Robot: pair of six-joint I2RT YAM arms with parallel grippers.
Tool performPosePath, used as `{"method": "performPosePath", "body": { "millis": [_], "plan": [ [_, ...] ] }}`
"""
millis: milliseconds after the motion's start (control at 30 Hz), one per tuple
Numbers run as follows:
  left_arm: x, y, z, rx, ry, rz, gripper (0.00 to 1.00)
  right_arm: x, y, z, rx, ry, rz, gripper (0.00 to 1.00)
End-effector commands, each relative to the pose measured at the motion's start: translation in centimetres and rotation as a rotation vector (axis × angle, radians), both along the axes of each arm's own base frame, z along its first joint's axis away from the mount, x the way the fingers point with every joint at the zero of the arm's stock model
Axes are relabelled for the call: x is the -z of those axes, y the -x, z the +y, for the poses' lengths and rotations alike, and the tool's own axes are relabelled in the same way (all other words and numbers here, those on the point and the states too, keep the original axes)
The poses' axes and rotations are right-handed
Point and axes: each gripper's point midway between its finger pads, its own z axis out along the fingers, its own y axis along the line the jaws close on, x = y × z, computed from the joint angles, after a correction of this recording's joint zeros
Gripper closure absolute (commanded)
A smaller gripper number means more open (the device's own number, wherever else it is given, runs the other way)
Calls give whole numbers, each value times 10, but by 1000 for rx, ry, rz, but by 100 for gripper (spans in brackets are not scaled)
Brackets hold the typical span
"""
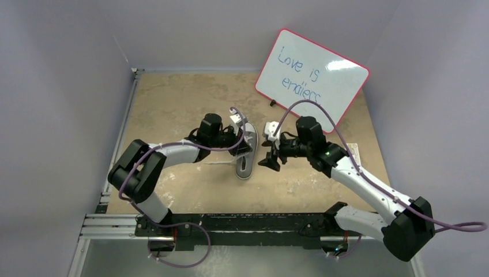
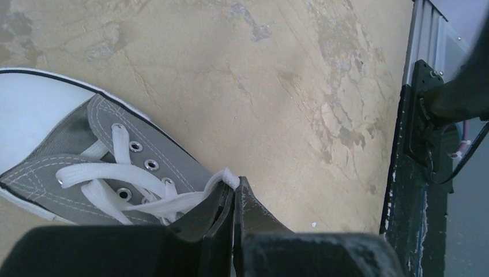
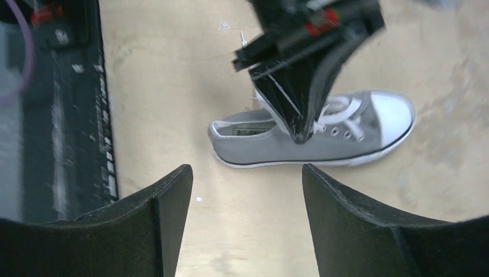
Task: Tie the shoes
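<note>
Now the small grey canvas sneaker (image 1: pixel 247 156) with white rubber sole and white toe cap is standing on its sole near the middle of the tan mottled table (image 1: pixel 173 109). Its open heel end is pointing toward the arm bases and its toe toward the far side.

The white laces (image 2: pixel 104 173) are crossing between the metal eyelets over the tongue. One strand is running from the eyelets sideways and up to the left gripper (image 2: pixel 235 187). This gripper is hanging over the laced front part of the sneaker. Its two black fingers are pressing together, and the strand is pinched between them, with a small bend of lace coming out at the tips.

The right gripper (image 3: pixel 247 173) is hovering just beside the sneaker on its right side and is not touching it. Its fingers are standing wide apart and nothing is between them; in its wrist view the sneaker is showing beyond the gap.

Further out, a white board with red frame (image 1: pixel 311 78) and blue handwriting is leaning at the far right of the table. A black rail (image 1: pixel 248 224) is running along the near edge and is carrying both arm bases.
</note>
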Motion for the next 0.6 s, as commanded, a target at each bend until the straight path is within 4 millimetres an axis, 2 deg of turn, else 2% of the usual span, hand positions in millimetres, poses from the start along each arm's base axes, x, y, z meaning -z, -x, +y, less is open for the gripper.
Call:
{"method": "performPosePath", "body": {
  "millis": [0,67,200,400,500,567],
  "plan": [
    [-12,-6,-8,93,33,50,100,-22,1,20,-282,84,-498,31],
    [-8,-9,-7,105,29,64,100,-19,11,32,-392,136,-584,33],
    [-2,-14,-4,129,12,71,100,-11,12,57,-500,234,-684,35],
    [9,-18,-5,135,-16,104,100,25,20,97,-670,393,-750,39],
    [7,-19,-6,125,-2,104,100,48,12,110,-710,522,-765,44],
    [8,-18,-5,131,-8,111,100,54,2,118,-703,593,-792,47]
  ]
}}
